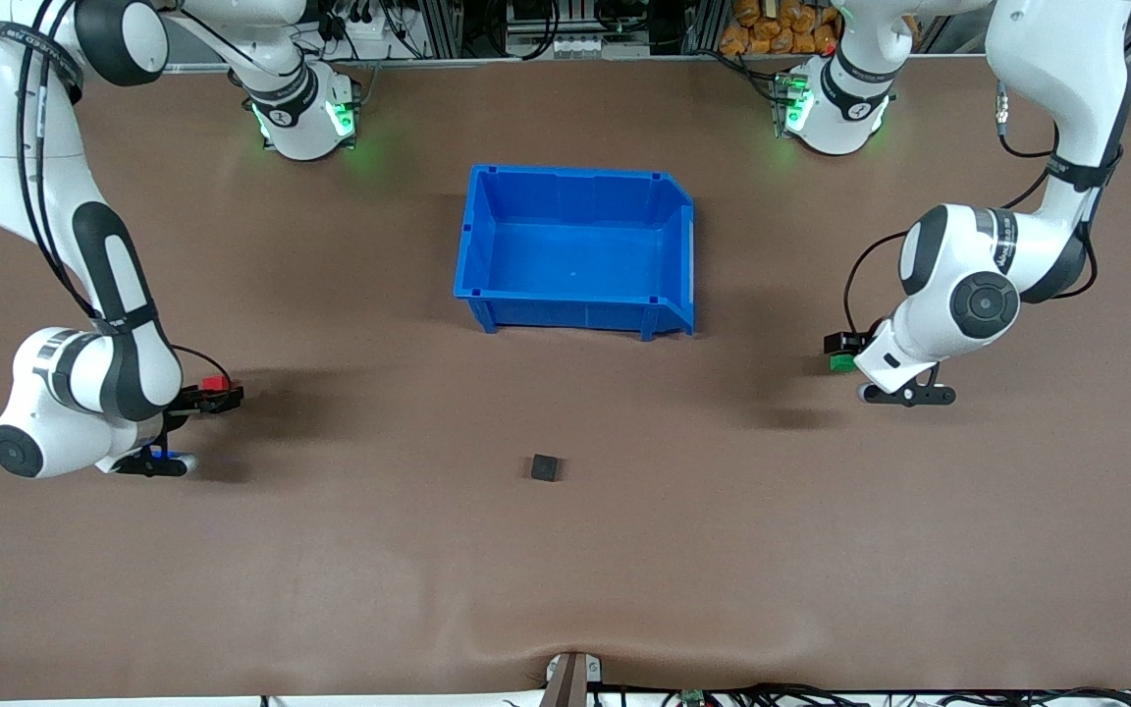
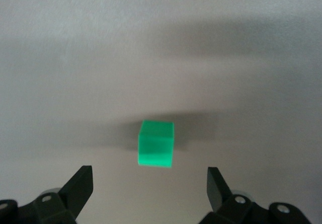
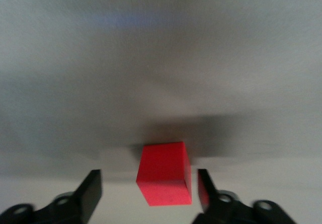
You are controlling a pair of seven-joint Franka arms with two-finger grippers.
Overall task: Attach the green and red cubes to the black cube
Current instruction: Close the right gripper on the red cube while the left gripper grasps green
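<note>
At the right arm's end of the desk (image 1: 350, 589), the right pincer (image 1: 217, 395) is down low with the red cube (image 3: 165, 172) sitting between its fingers (image 3: 90, 189); they stand apart with a gap showing on each side of the cube, so from where I stand it looks bracketed for a grab rather than clamped. That placement makes sense: the cube is in the opening, though nearer one finger than the other, so the fingers need only come together. Toward the middle of the desk, well apart from both pincers and nearer the front camera than the blue bin (image 1: 580, 245), the black cube (image 1: 545, 467) rests alone, seemingly left there as the fixed piece the coloured ones are to be brought to. At the left arm's end, the left pincer (image 1: 845, 352) hangs over the green cube (image 2: 156, 143), its fingers spread wide; the cube lies just ahead of the tips, not yet between them, so I judge this arm needs a little more approach before it can close. Neither coloured cube is attached yet.
</note>
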